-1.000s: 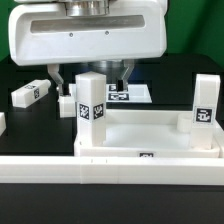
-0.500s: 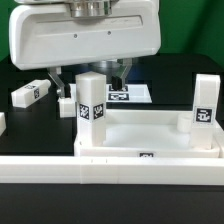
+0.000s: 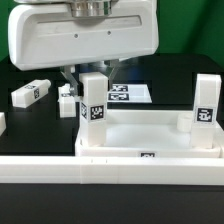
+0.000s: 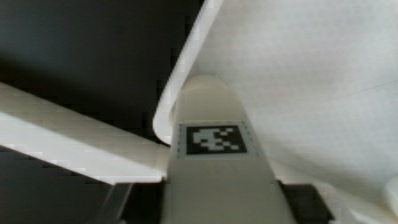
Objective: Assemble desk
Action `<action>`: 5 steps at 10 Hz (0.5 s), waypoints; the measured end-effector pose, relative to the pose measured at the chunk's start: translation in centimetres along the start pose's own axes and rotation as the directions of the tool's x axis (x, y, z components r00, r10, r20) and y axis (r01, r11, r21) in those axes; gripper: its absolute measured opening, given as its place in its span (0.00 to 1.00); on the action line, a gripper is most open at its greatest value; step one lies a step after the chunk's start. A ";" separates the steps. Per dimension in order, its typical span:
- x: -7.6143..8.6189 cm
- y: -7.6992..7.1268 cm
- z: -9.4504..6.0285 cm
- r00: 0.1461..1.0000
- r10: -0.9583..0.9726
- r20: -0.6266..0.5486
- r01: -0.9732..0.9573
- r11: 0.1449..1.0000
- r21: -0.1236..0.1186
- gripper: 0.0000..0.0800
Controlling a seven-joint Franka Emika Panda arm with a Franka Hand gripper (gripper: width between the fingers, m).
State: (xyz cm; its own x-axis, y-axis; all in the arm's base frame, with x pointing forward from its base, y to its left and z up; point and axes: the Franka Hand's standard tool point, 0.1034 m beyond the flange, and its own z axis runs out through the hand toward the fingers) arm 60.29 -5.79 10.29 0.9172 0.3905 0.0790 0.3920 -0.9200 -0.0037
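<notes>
The desk tabletop point(image 3: 180, 150) lies flat, long axis left to right, with the left leg point(image 3: 94, 108) and right leg point(image 3: 204, 105) upright at its near corners. The gripper point(image 3: 93, 72) hangs at the left leg; it stands partly open and is closing.

White boxy claw point(image 3: 92, 69), dark fingers point(image 3: 68, 74), grey ribbed collar point(image 3: 88, 8)

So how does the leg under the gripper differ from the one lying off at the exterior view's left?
The upright leg stands on end at a corner of the tabletop. The lying leg rests on its side on the black table, apart from the tabletop. The gripper hangs right over the upright leg, while the lying leg is out from under it. Both are white square-section blocks with a black-and-white tag.
</notes>
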 end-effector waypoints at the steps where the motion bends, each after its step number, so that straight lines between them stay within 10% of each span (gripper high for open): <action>1: 0.0 0.0 0.0 1.000 0.020 0.000 -0.020 1.000 0.000 0.36; 5: 0.0 0.0 0.0 0.965 0.262 -0.002 -0.262 0.965 0.002 0.36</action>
State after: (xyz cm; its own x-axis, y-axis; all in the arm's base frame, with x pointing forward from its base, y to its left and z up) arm 60.32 -5.78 10.31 0.9878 0.1354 0.0775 0.1377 -0.9901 -0.0264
